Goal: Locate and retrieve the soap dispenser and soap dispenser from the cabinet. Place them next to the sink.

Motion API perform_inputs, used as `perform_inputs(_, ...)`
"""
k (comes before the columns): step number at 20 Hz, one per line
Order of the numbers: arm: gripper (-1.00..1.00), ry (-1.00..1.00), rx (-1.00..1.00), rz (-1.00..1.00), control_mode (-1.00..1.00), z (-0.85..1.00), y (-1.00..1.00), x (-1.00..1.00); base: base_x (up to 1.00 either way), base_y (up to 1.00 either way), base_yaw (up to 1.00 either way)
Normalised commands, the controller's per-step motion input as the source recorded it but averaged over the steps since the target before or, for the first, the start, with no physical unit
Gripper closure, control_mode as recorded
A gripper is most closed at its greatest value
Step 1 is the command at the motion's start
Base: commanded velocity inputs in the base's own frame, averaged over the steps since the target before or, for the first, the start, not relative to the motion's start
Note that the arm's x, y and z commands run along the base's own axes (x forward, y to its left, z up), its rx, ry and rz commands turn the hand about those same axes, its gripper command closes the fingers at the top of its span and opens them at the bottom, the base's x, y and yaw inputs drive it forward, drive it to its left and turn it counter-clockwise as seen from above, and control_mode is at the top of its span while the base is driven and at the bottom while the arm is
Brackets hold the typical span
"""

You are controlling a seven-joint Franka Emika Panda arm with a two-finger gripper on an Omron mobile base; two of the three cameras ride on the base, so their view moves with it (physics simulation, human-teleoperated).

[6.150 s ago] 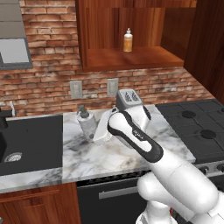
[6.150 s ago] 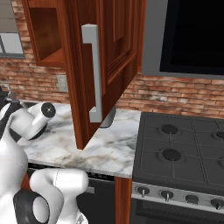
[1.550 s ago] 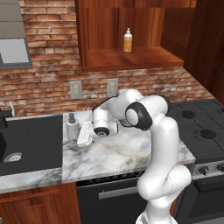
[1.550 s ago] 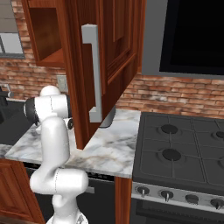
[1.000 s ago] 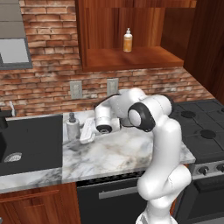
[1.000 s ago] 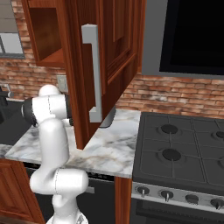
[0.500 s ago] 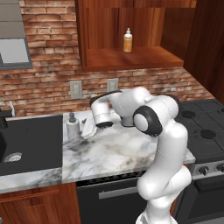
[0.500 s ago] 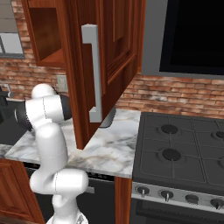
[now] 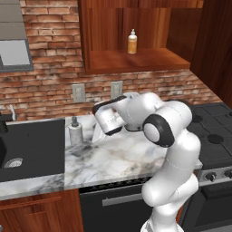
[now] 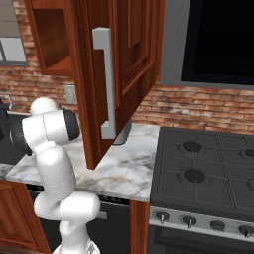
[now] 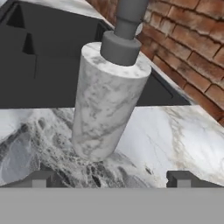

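One dispenser, the marbled bottle point(image 9: 75, 132), stands beside the sink point(image 9: 31, 145); the orange bottle point(image 9: 132, 42) waits in the cabinet point(image 9: 136, 61); gripper point(image 11: 111, 179) fingers apart.

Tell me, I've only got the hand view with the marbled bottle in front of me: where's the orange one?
Observer: The orange bottle stands upright on the cabinet shelf, above the counter.
Operator: Which side of the sink is the marbled one on?
Observer: The marbled bottle stands on the counter just off the sink's right edge.
Operator: Anything near the arm if it goes up?
Observer: The cabinet door hangs open to the arm's right.
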Motion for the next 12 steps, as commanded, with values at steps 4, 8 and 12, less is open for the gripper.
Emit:
perform_inputs(4, -1.00, 0.01, -0.24, -0.03, -1.00, 0.34, -0.19, -0.11, 0.00, 0.00, 0.00)
perform_inputs(8, -1.00, 0.02, -0.26, -0.04, -1.00, 0.30, -0.05, -0.17, 0.00, 0.00, 0.00)
perform_inputs(12, -1.00, 0.00, -0.26, -0.07, -1.00, 0.29, 0.00, -0.28, 0.00, 0.00, 0.00)
